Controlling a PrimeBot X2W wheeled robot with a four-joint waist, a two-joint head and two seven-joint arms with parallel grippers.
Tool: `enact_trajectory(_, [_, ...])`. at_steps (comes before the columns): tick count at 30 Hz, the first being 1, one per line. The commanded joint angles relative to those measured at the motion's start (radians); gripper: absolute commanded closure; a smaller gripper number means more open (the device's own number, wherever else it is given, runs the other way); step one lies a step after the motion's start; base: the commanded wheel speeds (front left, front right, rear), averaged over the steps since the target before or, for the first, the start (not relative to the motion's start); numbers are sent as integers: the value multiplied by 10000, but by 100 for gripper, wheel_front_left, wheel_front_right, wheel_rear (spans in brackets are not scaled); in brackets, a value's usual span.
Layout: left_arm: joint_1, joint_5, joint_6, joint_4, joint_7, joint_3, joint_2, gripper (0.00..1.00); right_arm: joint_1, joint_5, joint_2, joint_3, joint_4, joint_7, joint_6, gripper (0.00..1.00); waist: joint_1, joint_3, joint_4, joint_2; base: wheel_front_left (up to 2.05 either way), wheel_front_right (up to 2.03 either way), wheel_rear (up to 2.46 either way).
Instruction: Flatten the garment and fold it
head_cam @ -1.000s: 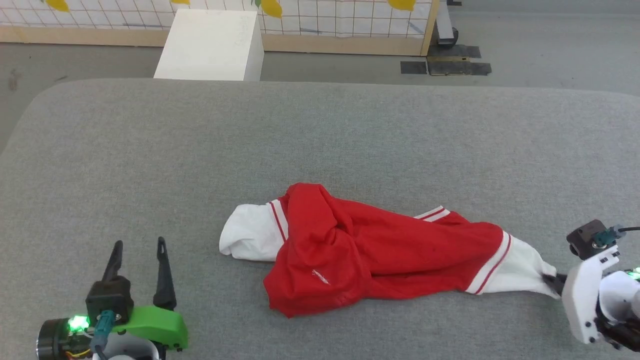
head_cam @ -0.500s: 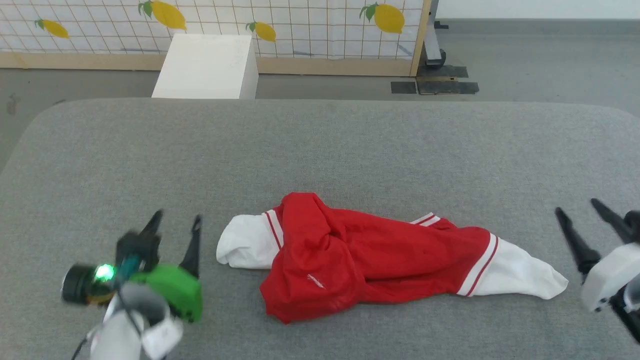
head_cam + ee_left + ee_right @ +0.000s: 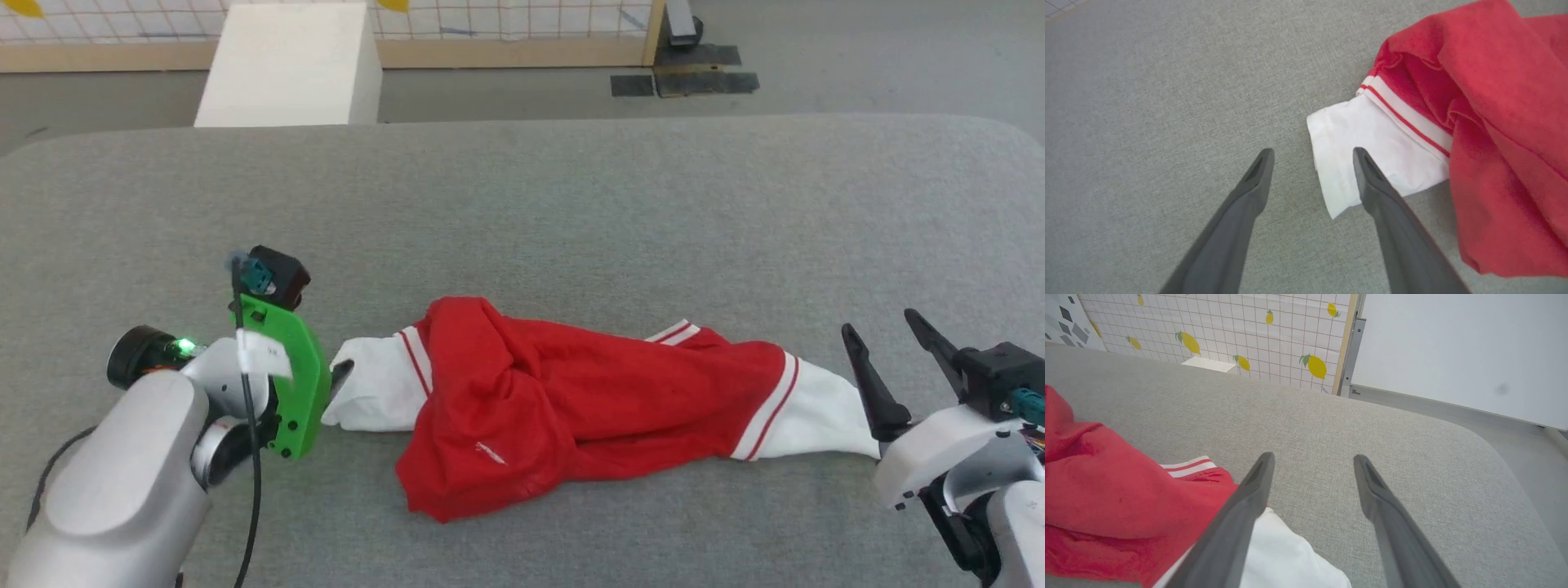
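The garment [image 3: 571,408] lies crumpled on the near middle of the grey padded table [image 3: 522,204], stretched out from the robot's left to its right. Its red body is bunched in folds. A white sleeve [image 3: 371,392] with red stripes sticks out at the left end, and a second white sleeve [image 3: 816,420] tapers to a point at the right end. A small white logo [image 3: 490,452] shows on the near red fold.

The left gripper [image 3: 1311,152] is at the left sleeve with its jaws wide apart. In the left wrist view one finger [image 3: 1388,212] crosses the sleeve's outer edge and the other stands over bare table, so the white cuff corner lies between them. Whether a finger touches the cloth cannot be told.

The right gripper [image 3: 880,322] stands just beside the tip of the right sleeve, jaws spread and holding nothing. Its fingers point away across the table. In the right wrist view the white sleeve end lies under the near finger and the red cloth lies off to one side.

Beyond the table's far edge stand a white box [image 3: 286,65] and a gridded panel printed with lemons [image 3: 1229,335]. Dark tape patches [image 3: 686,82] lie on the floor.
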Motion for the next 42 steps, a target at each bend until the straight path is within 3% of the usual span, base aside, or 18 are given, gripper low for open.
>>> enact_trajectory(1, [-322,-276,-27,70,285,-263,185,0,138,-105,103,-73,-134,65,-15,0,0,249,-262,0,0,0,0])
enact_trajectory(8, [-1459,-961,-28,319,1637,-2321,1056,0,108,-393,324,-364,-425,250,-15,0,0,690,-588,0,0,0,0])
enact_trajectory(15, [-2143,-1440,-28,1160,2114,-3952,1259,0,-118,-460,427,-258,-327,388,-15,0,0,941,-795,0,0,0,0])
enact_trajectory(16, [-2197,-1574,-28,1236,2112,-4210,1273,38,-151,-469,415,-245,-301,385,-15,0,0,933,-814,0,0,0,0])
enact_trajectory(17, [-2227,-1726,-28,1292,2080,-4372,1281,100,-175,-460,394,-240,-280,396,-15,0,0,906,-820,0,0,0,0])
enact_trajectory(25, [-2503,-2502,-28,1333,792,-5251,1588,100,-592,18,-625,209,-366,1156,-15,0,0,380,-661,0,0,0,0])
enact_trajectory(28, [-2557,-2565,-28,1188,218,-5406,1728,100,-914,564,-1454,1064,-442,2423,-15,0,0,229,-611,0,0,0,0])
enact_trajectory(35, [-2703,-2572,-28,1059,-594,-5778,1772,100,-2152,3013,-3478,3403,-246,6304,-15,0,0,115,-425,0,0,0,0])
enact_trajectory(38, [-2816,-2552,-28,1100,-754,-5945,1671,100,-2710,3873,-3824,4181,37,7463,-15,0,0,168,-313,0,0,0,0])
enact_trajectory(42, [-3019,-2522,-28,1171,-926,-6182,1500,100,-3319,4958,-3809,4810,683,8412,-15,0,0,328,-160,0,0,0,0])
